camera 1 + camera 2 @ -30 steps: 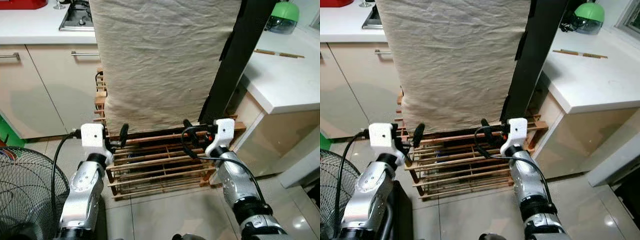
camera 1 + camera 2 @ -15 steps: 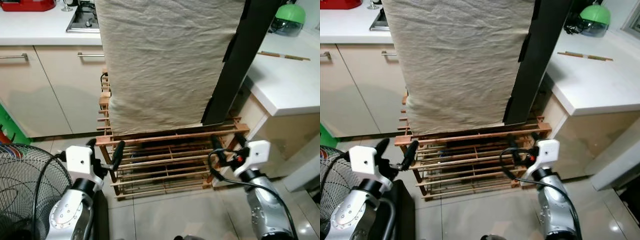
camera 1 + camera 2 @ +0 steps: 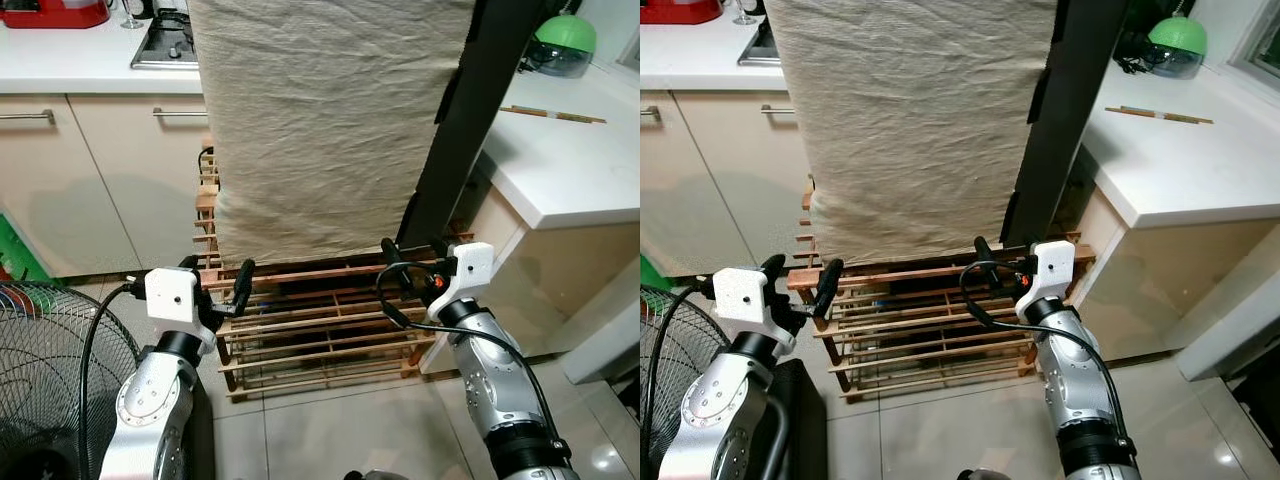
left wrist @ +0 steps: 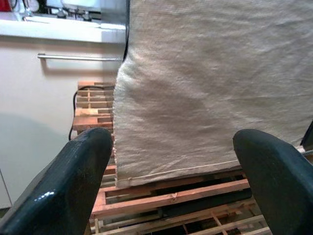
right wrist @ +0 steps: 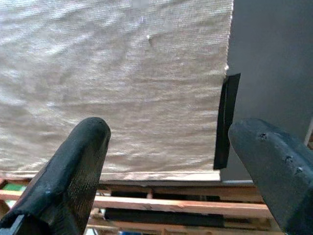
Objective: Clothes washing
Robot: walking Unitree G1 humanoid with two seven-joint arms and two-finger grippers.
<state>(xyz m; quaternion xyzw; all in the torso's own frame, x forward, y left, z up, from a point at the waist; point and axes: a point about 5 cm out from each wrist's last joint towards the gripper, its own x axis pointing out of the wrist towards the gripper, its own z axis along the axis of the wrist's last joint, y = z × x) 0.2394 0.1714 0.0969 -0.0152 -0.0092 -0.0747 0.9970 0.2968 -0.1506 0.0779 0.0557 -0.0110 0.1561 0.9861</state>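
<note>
A big beige cloth [image 3: 320, 120] hangs down in front of me, its lower hem just above a wooden slatted rack [image 3: 330, 330] on the floor. A tall black panel [image 3: 470, 130] leans along the cloth's right side. My left gripper [image 3: 215, 280] is open, held low in front of the hem's left corner and apart from it. In the left wrist view the left gripper [image 4: 173, 142] frames the hem between its wide fingers. My right gripper [image 3: 412, 262] is open too, near the hem's right corner by the black panel; in the right wrist view the right gripper [image 5: 168, 129] holds nothing.
A floor fan [image 3: 50, 370] stands close at my left. Beige cabinets [image 3: 60, 180] with a hob [image 3: 165, 40] run behind. A white counter [image 3: 570, 170] juts out at the right, carrying a green bowl-like item [image 3: 565, 40] and chopsticks [image 3: 555, 113].
Half a second ago both grippers hung lower and farther apart. They have since risen and come inward toward the cloth's hem, both still open.
</note>
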